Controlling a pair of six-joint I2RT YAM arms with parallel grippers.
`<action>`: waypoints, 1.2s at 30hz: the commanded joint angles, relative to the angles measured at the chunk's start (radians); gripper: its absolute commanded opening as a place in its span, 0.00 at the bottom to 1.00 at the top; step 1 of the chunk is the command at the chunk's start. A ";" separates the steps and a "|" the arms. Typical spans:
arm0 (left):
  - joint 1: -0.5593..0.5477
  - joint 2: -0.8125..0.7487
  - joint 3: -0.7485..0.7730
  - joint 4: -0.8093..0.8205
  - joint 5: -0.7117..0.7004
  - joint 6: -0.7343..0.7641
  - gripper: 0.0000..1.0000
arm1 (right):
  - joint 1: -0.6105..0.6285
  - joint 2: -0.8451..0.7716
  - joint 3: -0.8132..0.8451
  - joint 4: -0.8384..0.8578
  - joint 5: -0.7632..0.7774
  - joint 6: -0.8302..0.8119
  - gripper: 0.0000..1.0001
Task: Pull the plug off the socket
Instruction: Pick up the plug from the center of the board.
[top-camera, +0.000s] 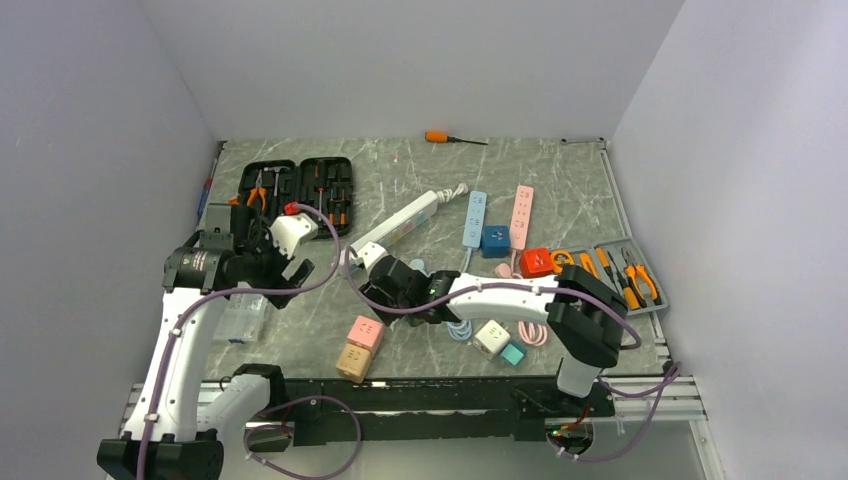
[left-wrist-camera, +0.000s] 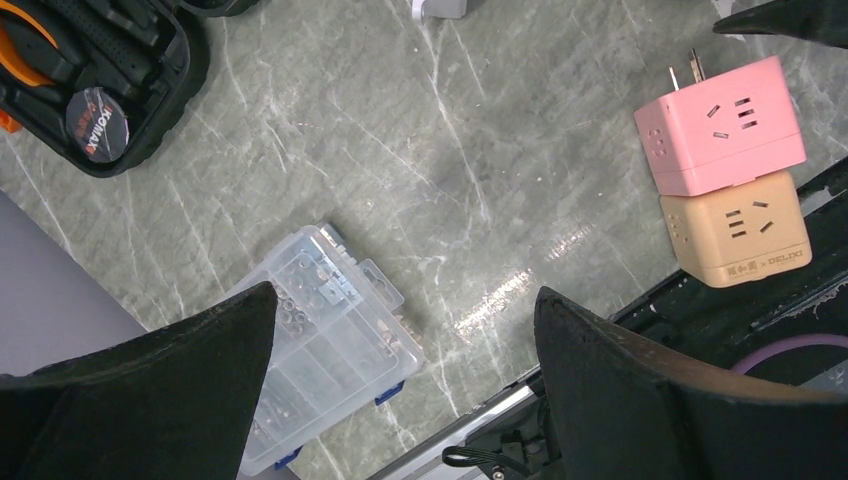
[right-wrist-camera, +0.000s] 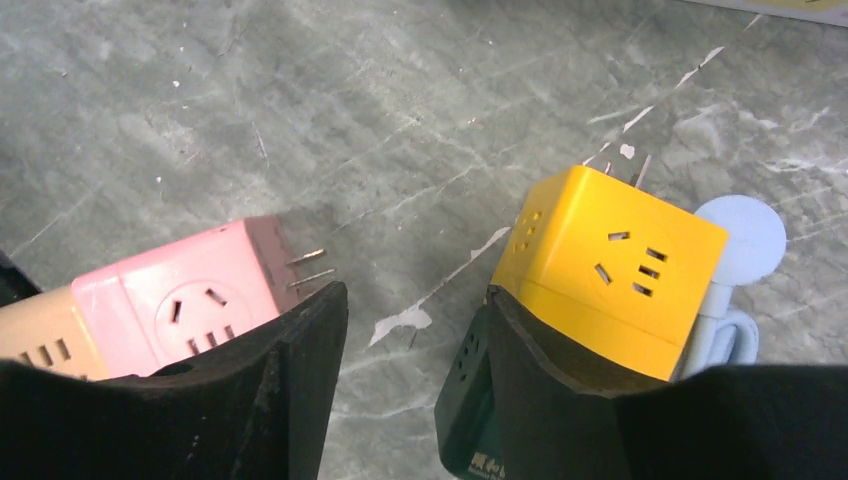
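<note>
My right gripper (right-wrist-camera: 415, 292) hangs low over the table, jaws open, with bare marble showing in the gap. A dark green socket cube (right-wrist-camera: 465, 400) lies against the inner side of its right finger. A yellow socket cube (right-wrist-camera: 610, 265) adjoins the green one, its prongs pointing away; whether the two are plugged together is hidden. Left of the gripper lies a pink cube (right-wrist-camera: 180, 295) with free prongs, joined to a beige cube (right-wrist-camera: 35, 335). From above, the right gripper (top-camera: 400, 290) covers the yellow and green cubes. My left gripper (left-wrist-camera: 405, 295) hovers wide open, holding nothing.
A clear parts box (left-wrist-camera: 320, 350) lies under the left gripper. An open black tool case (top-camera: 295, 190) sits at the back left. White (top-camera: 400, 225), blue (top-camera: 474, 218) and pink (top-camera: 521, 215) power strips lie mid-table, a blue cube beside the blue one. A grey tool tray (top-camera: 615, 272) stands at right.
</note>
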 joint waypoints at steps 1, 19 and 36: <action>0.007 -0.018 0.007 0.002 0.035 0.017 0.99 | 0.017 -0.077 0.001 0.017 0.049 0.026 0.57; 0.056 -0.012 0.018 0.019 0.020 -0.006 1.00 | 0.115 0.195 0.270 0.005 -0.018 -0.050 0.36; 0.112 -0.006 0.043 0.006 0.073 0.000 0.99 | 0.091 0.010 -0.015 0.059 0.054 0.035 0.26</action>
